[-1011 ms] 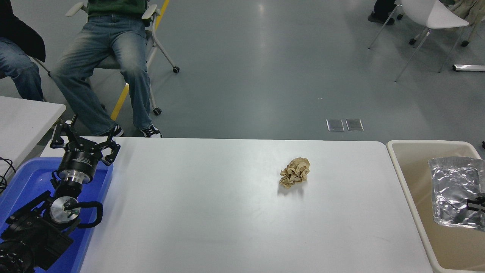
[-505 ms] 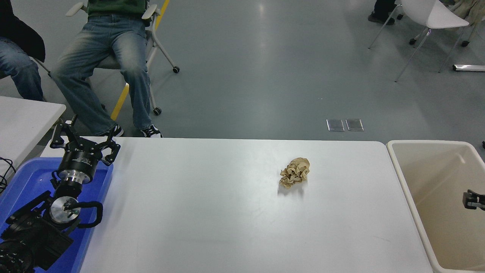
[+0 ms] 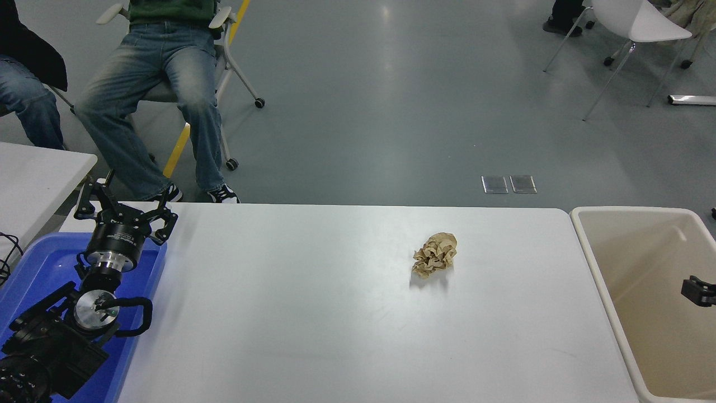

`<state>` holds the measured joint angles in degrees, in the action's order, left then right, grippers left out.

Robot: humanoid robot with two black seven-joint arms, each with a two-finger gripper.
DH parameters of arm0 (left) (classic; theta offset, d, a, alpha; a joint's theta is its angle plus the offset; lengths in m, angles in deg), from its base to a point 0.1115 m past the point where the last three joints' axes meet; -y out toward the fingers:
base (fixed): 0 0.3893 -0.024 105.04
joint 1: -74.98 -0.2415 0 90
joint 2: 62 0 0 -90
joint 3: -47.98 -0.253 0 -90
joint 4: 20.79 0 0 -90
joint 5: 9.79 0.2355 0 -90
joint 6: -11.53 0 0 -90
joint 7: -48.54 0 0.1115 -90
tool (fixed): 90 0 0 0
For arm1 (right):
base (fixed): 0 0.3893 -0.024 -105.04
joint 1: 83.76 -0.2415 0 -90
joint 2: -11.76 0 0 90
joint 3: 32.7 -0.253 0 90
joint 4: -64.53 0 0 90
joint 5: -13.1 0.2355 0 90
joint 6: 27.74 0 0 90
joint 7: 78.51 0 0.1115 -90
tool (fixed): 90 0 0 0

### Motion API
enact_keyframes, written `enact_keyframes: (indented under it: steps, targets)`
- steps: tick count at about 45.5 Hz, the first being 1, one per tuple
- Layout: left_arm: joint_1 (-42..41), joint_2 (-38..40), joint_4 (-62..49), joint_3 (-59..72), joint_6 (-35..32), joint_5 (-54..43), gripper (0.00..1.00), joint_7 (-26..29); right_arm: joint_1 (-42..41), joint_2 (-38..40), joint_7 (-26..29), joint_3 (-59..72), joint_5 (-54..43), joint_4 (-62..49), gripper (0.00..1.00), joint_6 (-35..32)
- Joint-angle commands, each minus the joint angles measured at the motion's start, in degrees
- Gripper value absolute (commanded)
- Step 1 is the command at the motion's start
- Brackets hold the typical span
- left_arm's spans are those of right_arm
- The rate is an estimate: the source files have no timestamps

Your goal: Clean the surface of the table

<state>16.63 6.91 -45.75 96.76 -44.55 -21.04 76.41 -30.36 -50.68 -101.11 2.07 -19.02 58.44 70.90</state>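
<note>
The table surface (image 3: 313, 313) is a wide white top with rounded corners. A crumpled ball of brown paper (image 3: 435, 255) lies on it, right of centre. My left gripper (image 3: 125, 209) is parked at the lower left over a blue tray (image 3: 39, 268), open and holding nothing. Only a small black piece of my right gripper (image 3: 697, 291) shows at the right edge, above the beige bin (image 3: 593, 263) and far from the paper ball.
The beige bin stands against the table's right end, and what I can see of its inside is bare. A smaller white table (image 3: 33, 179) is at the left. Two seated people (image 3: 156, 84) are beyond the far left corner. White chairs (image 3: 637, 22) stand at the far right.
A crinkled silver bag that hung over the bin one second ago is gone from view. The right gripper is still at the right edge. The paper ball and left arm have not moved.
</note>
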Motion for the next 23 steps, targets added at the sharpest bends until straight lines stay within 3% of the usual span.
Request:
enact_keyframes:
  steps: [1,23]
  targets:
    - [0.0,0.0,0.0,0.0,-0.1,0.0,1.0,0.0,-2.0,0.2,0.0,-0.5,1.7,0.0,1.0,-0.6]
    - [0.0,0.0,0.0,0.0,-0.1,-0.1,1.0,0.0,-3.1,2.3,-0.3,-1.1,5.0,0.2,1.0,-0.6]
